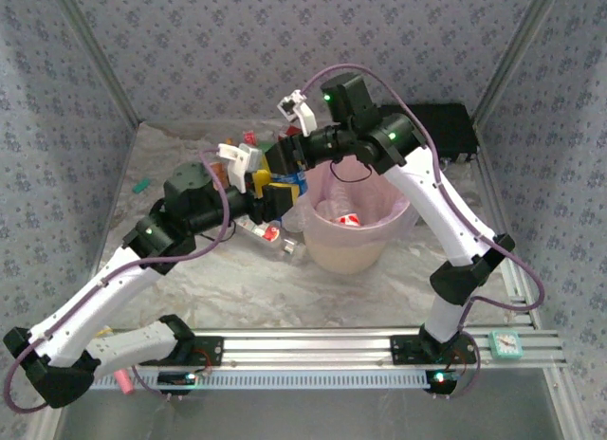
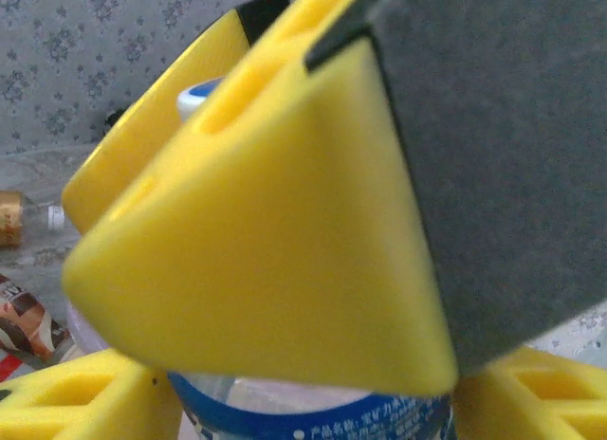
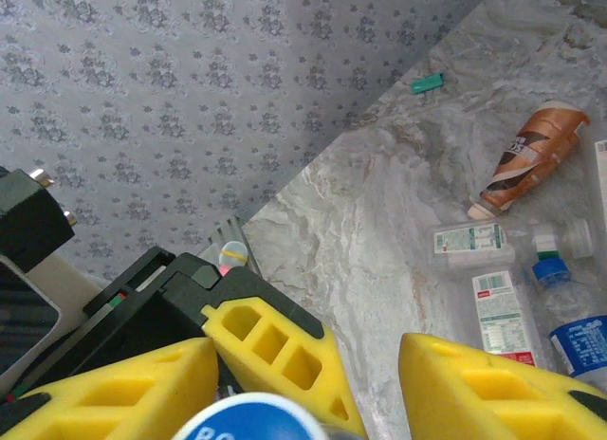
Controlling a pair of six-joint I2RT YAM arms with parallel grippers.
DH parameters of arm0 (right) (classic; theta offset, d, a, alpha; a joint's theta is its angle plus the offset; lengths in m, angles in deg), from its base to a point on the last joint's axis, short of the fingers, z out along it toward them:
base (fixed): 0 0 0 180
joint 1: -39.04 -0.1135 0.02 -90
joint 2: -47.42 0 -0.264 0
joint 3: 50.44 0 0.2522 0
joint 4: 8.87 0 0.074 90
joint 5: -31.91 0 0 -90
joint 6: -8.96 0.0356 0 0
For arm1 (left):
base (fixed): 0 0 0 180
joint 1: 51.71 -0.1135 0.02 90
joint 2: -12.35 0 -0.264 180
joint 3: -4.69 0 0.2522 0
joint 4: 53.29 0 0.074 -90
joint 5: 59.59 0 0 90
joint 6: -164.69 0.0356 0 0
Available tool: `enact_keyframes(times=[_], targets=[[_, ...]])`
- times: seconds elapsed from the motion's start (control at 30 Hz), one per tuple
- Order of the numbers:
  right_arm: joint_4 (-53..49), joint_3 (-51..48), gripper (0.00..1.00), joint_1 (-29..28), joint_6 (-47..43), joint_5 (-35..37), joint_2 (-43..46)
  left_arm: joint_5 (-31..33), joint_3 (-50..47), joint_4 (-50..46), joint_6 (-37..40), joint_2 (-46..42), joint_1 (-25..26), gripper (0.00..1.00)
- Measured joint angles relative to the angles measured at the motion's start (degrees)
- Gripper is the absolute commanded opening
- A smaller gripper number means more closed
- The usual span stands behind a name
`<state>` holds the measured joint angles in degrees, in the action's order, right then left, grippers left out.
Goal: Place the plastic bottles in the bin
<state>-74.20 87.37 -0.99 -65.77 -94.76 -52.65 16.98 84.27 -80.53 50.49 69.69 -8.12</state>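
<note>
A clear plastic bottle with a blue label (image 1: 290, 186) hangs just left of the bin (image 1: 379, 255), a cream bucket with a pink liner. My left gripper (image 1: 277, 201) is opening around the bottle (image 2: 313, 416), one yellow finger (image 2: 85, 402) against each side of it. My right gripper (image 1: 285, 170) comes at it from above. Its jaws (image 3: 308, 364) stand open around the blue cap (image 3: 251, 421) and one left-gripper finger (image 3: 285, 359), with marble showing in the gap. Bottles lie inside the bin (image 1: 346, 217).
Several more bottles lie on the marble table left of the bin, among them a brown one (image 3: 531, 155), clear ones (image 3: 469, 241) and a blue-capped one (image 3: 579, 340). A black case (image 1: 446, 127) stands behind the bin. A small green item (image 1: 142, 185) lies at the far left.
</note>
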Motion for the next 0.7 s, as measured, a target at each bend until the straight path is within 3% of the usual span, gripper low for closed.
enact_keyframes(times=[0.23,0.4,0.57,0.7], targets=[[2.1,0.0,0.34,1.8,0.7,1.4,0.0,3.8,0.0,1.8,0.2,0.0,0.0,0.82],[3.0,0.0,0.36,3.5,0.7,2.8,0.0,6.7,0.0,1.4,-0.2,-0.5,-0.3,0.86],[2.0,-0.1,0.4,6.5,-0.5,5.7,0.2,12.0,1.8,-12.5,-2.1,-2.0,-3.0,0.91],[0.8,-2.9,0.5,8.6,-1.7,8.7,2.4,16.6,1.8,-27.1,-5.1,-4.4,-4.2,0.98]])
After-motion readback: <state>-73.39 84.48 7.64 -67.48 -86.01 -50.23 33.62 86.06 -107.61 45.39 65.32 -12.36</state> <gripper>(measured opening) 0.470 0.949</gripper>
